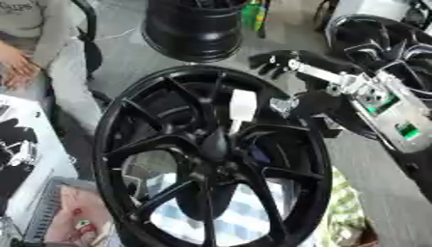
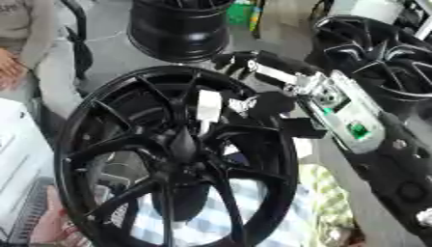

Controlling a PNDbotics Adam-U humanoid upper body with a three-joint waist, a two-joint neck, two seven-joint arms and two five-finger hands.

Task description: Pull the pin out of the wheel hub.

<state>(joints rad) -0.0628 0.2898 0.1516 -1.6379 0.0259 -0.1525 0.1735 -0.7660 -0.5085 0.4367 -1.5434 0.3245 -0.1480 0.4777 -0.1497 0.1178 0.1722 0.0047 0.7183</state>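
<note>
The hub stands tilted toward the camera, filling the middle of both views. A white pin sits against its spokes, just above the centre boss and a little right of it; it looks like a flat white piece with a thin tail running down toward the boss.

The right arm comes in from the upper right, and the right hand hangs beyond the hub's upper right rim, apart from the pin. Its dark fingers are open and apart. The left hand shows in part at the left edge of the left eye view.

In my judgement the step in hand is the reach, with the pin not yet gripped. To do it well, the hand should come down over the rim, between the spokes, and pinch the white upper part of the pin rather than its thin tail. The pull should then run along the pin's own line, away from the boss, so it does not jam against a spoke.

The left eye view shows more of the counter left of the hub. The right eye view shows more of the forearm right of the rim, and the pin clearer of the spoke.
</note>
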